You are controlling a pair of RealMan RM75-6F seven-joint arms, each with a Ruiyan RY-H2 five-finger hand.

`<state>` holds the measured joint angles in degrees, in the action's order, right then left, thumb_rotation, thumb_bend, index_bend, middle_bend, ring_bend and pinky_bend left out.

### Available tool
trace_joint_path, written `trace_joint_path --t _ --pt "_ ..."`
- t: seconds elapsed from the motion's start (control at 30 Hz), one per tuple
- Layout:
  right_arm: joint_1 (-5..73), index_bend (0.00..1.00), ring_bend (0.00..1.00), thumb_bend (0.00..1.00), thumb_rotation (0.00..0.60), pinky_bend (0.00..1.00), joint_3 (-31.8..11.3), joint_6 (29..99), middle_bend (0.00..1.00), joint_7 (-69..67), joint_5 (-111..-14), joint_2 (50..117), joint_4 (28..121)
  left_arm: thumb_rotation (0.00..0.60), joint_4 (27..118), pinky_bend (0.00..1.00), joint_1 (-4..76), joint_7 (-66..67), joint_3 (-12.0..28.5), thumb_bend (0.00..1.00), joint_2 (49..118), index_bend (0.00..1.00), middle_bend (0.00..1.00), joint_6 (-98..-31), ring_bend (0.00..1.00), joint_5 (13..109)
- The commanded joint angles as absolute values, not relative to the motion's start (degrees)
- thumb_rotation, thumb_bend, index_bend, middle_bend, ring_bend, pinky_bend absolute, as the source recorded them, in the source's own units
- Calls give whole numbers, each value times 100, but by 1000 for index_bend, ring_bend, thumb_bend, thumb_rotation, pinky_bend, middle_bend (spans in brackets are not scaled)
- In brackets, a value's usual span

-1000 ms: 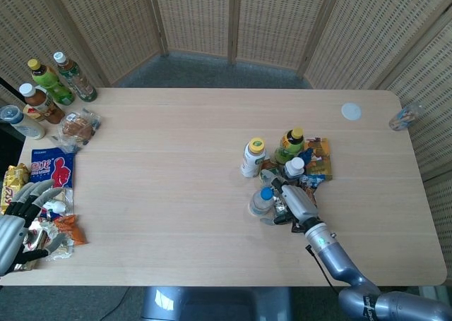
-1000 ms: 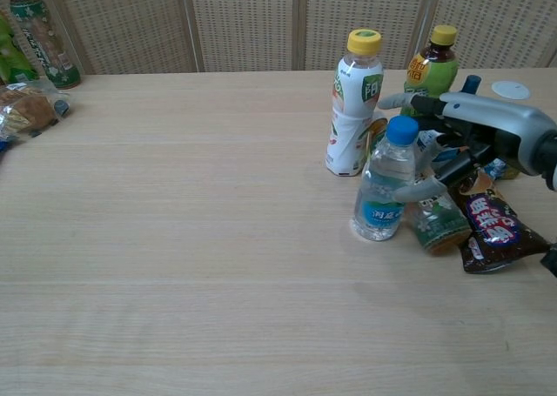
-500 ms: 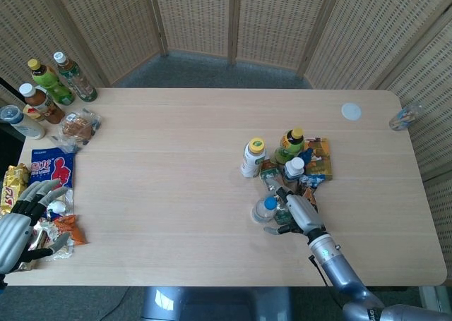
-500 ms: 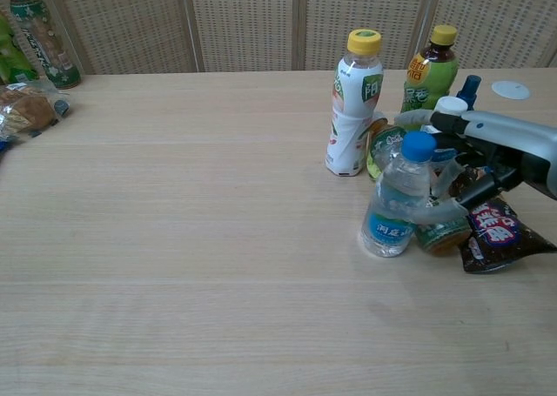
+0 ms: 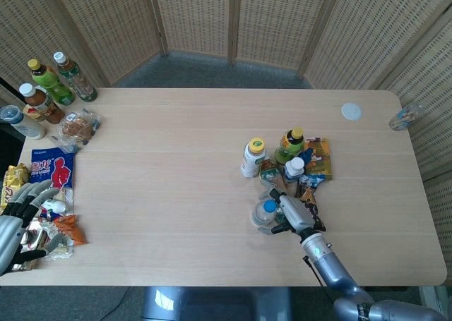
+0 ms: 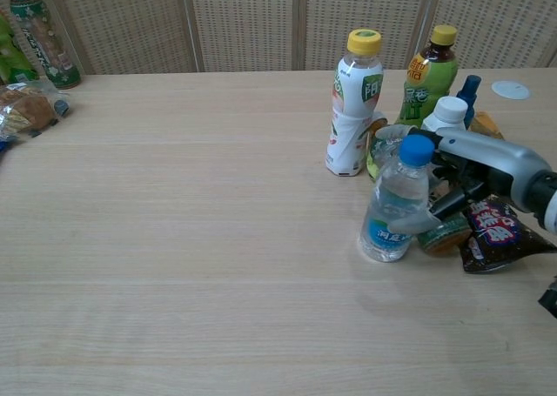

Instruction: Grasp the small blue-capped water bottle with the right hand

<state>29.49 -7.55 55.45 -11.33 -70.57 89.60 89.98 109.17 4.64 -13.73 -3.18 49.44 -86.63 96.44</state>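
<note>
The small blue-capped water bottle (image 5: 264, 212) (image 6: 393, 203) stands slightly tilted on the table, just in front of a cluster of drinks. My right hand (image 5: 293, 212) (image 6: 474, 165) wraps it from the right. The thumb (image 6: 416, 222) lies across the bottle's lower front and the fingers curl behind its shoulder, so the hand grips it. My left hand (image 5: 15, 221) shows only in the head view, at the table's front left corner. Its fingers are spread over snack packets and hold nothing.
Close behind the bottle stand a yellow-capped bottle (image 5: 252, 157) (image 6: 357, 100), a green tea bottle (image 5: 290, 144) (image 6: 426, 74) and a white-capped bottle (image 5: 294, 169) (image 6: 448, 113). A dark snack packet (image 6: 492, 231) lies under my right wrist. More bottles (image 5: 49, 81) and snack bags (image 5: 53, 173) line the left edge.
My right hand has closed around the blue-capped bottle and drawn it a little toward the table's front, away from the cluster. The bottle now leans slightly. The left hand has barely shifted.
</note>
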Motion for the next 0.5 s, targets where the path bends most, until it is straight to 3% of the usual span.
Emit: trace_joint_path --t 0.03,0.13,0.2,0.3,0.5 --pt "2977 81 220 60 600 454 -779 5542 388 -1217 -7127 9085 8851 600 10921 0 451 -1376 -323 352 4932 133 54 -8680 0 9650" --pt "2941 269 423 67 600 644 -814 5689 561 -1329 -7239 9197 8717 600 10932 0 441 -1366 -328 352 4926 133 54 -8693 0 9662" --pt "2911 455 586 87 600 778 -822 5789 693 -1397 -7320 9255 8620 600 10938 0 437 -1361 -328 351 4923 132 54 -8694 0 9658" --pt "2879 624 718 119 600 884 -833 5871 803 -1482 -7383 9304 8507 600 10944 0 433 -1359 -322 352 4923 132 54 -8702 0 9652" --pt "2827 746 857 138 600 983 -844 5967 938 -1660 -7496 9286 8442 600 10953 0 444 -1343 -316 350 4924 131 54 -8677 0 9649"
